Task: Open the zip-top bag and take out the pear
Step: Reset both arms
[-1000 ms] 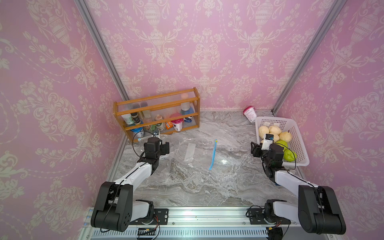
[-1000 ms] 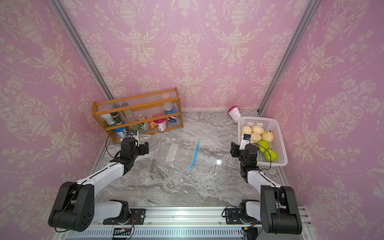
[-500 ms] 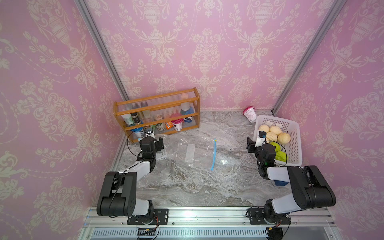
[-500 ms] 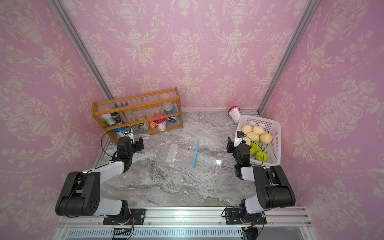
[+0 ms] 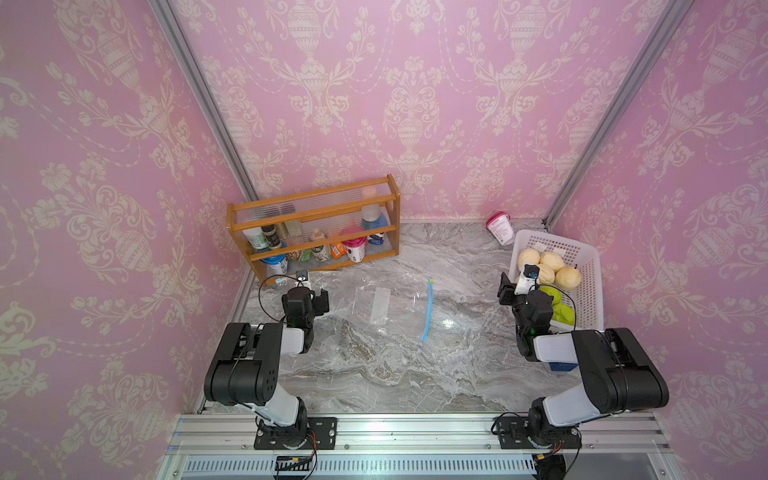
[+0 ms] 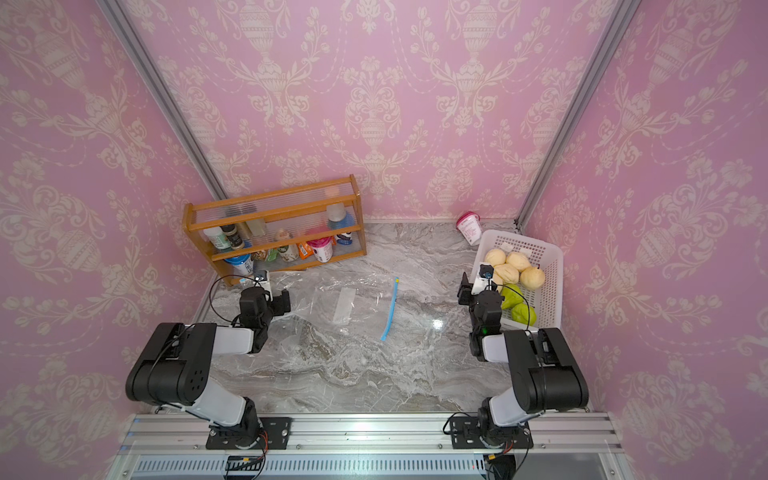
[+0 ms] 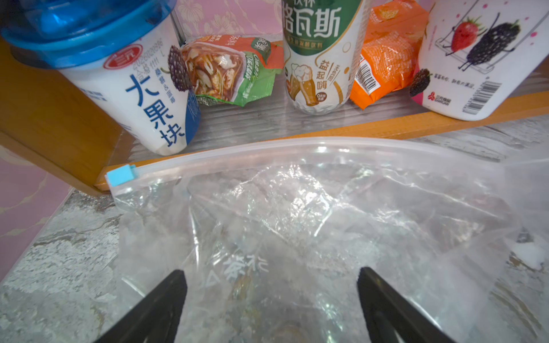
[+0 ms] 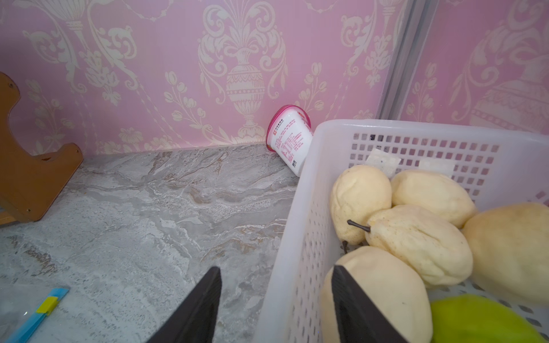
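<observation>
Jaws gape empty on both grippers; in a top view the zip-top bag lies mid-frame, long axis sideways, left end under left gripper, the nearer; right gripper straddles the basket wall

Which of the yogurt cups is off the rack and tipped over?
The pink-rimmed cup at the back wall, tipped over beside the white basket; the rest sit in the wooden rack.
</observation>
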